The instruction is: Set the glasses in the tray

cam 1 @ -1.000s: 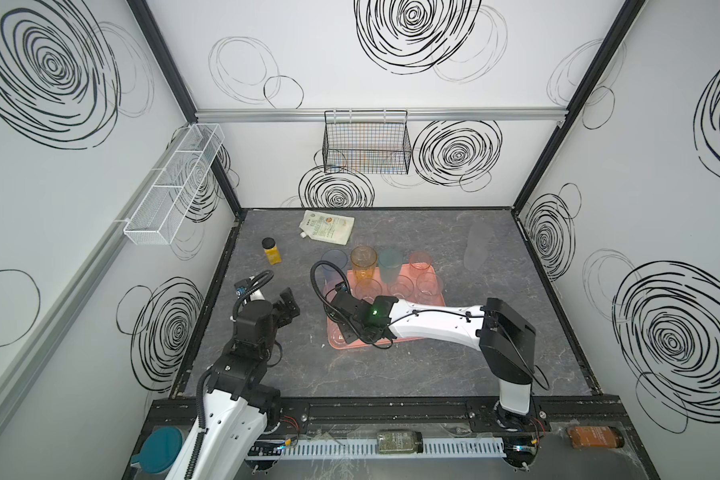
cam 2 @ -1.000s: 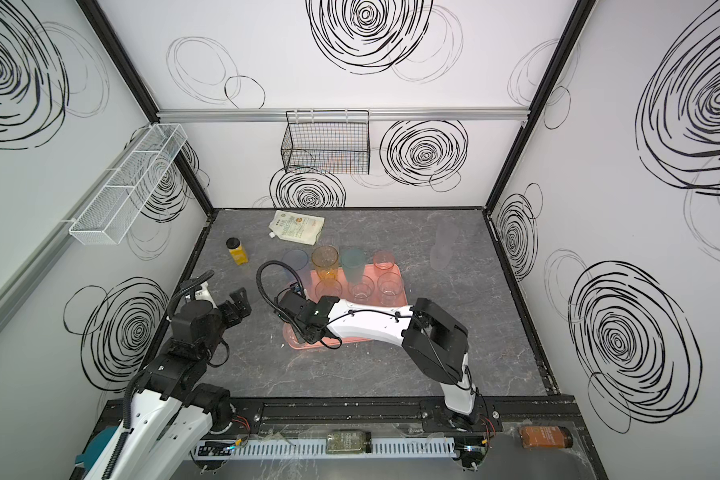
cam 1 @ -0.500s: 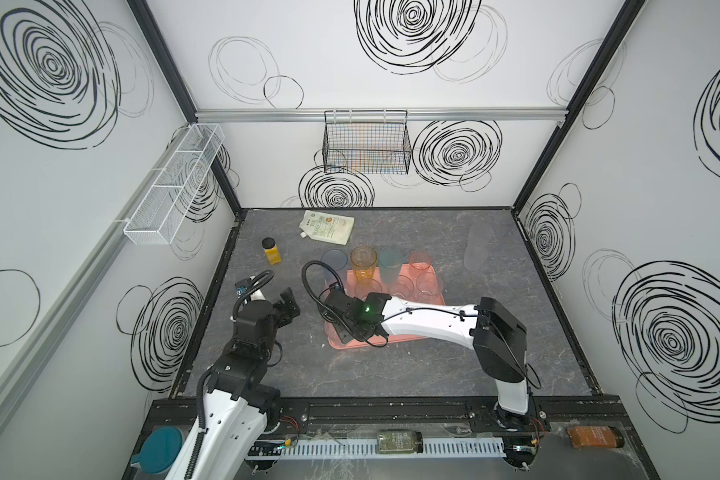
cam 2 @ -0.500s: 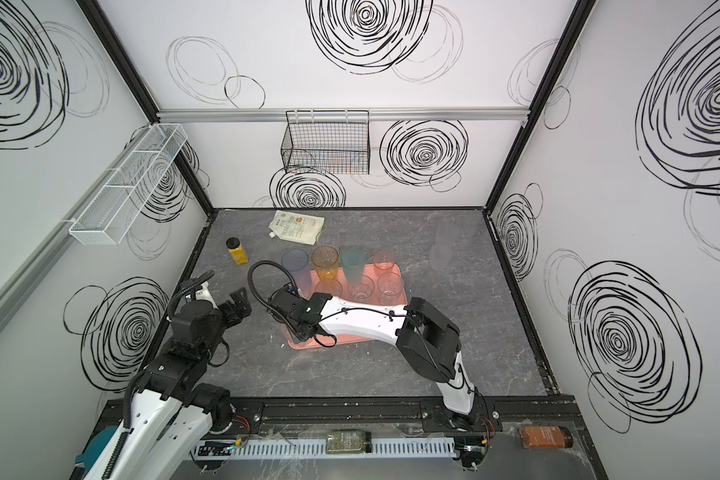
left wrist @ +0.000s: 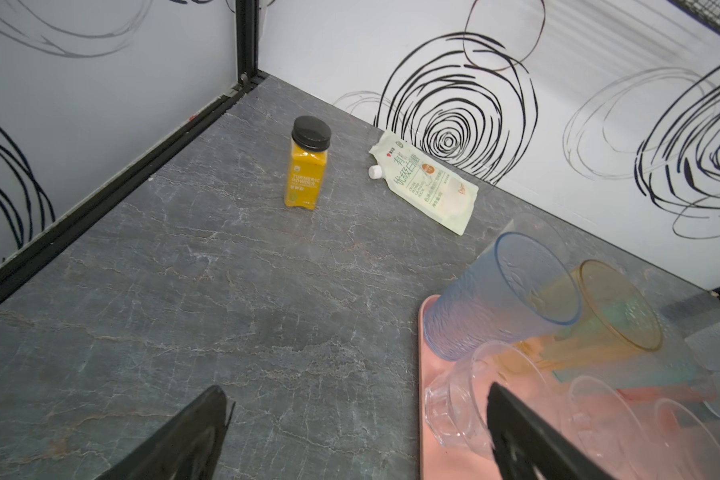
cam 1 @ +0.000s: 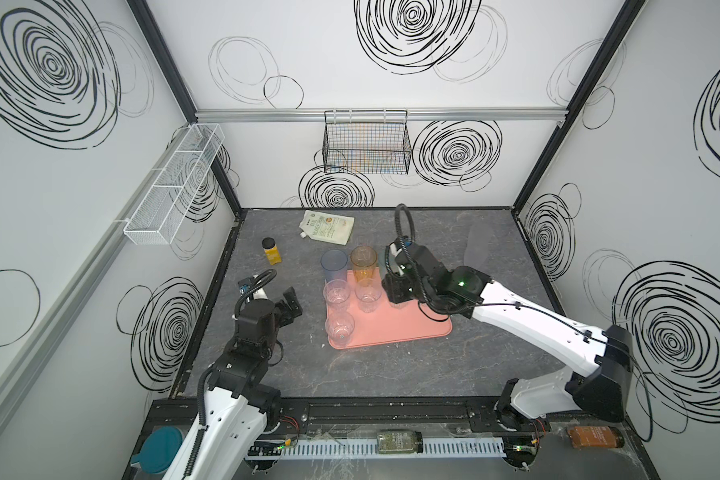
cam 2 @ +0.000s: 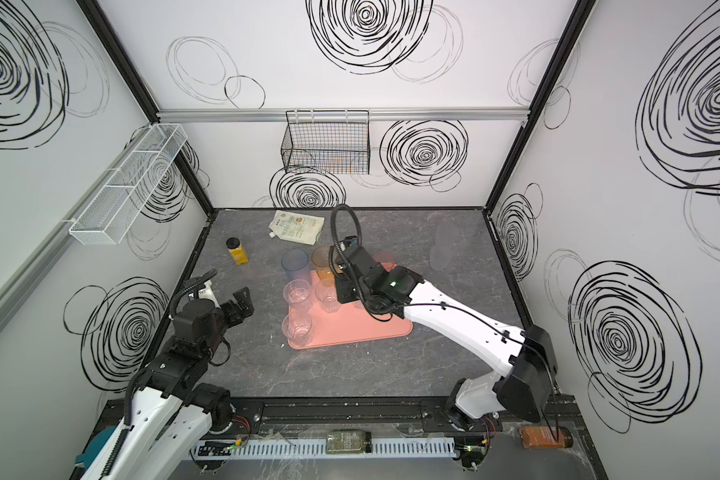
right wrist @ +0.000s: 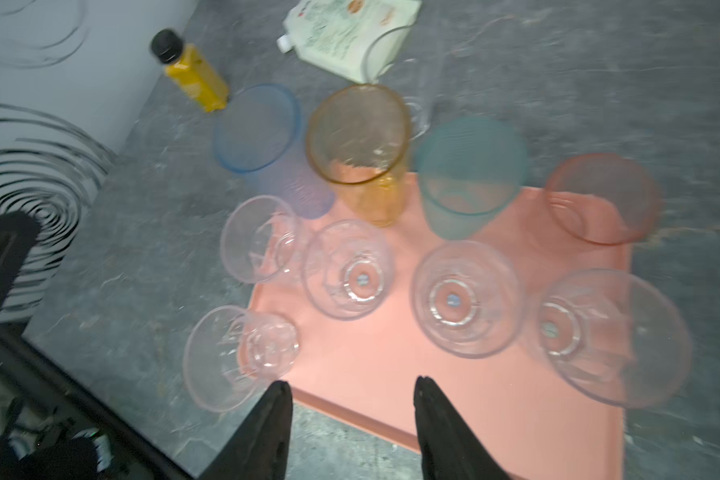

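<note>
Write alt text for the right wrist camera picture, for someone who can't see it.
The right gripper, jaws apart and empty, hangs over a salmon-pink tray. Five clear glasses stand nearest it, then a blue glass, amber glass, teal glass and pink glass in a row. Past them on the table are a yellow bottle and a white pouch.

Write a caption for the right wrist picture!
Open black fingers hover above a pink tray lined with clear and tinted glasses; a yellow bottle and white pouch sit nearby.
</note>
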